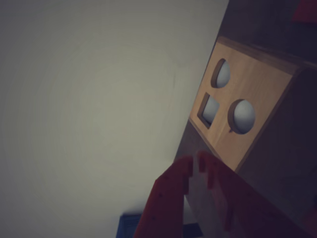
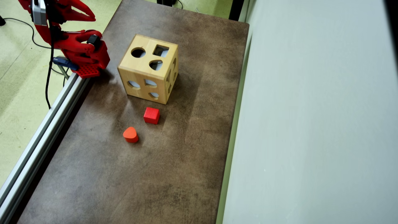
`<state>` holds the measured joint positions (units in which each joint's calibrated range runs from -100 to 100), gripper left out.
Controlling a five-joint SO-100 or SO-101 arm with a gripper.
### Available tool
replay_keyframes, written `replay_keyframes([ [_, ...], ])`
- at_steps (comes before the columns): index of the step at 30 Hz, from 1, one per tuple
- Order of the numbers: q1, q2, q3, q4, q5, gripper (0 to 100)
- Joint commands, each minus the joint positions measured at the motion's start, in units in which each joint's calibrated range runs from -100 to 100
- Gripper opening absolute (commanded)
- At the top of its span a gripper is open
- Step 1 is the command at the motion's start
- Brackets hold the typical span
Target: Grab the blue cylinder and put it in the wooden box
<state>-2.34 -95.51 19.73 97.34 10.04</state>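
I see the pincer nearly closed, empty (raised off desk), wooden box ahead; red cube near it.

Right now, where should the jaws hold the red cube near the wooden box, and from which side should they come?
Probably come down from above on the red cube, closing on its two flat side faces, left and right in the overhead view. Those sides are free, while the wooden box stands close beyond it. Turn the jaws slightly, because it sits skewed.
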Motion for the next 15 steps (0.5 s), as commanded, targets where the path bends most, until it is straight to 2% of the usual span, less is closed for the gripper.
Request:
replay_keyframes([
  [1,-0.26,0.35,0.13,0.33,-0.05,2],
  [15,-0.26,0.26,0.13,0.25,0.15,2],
])
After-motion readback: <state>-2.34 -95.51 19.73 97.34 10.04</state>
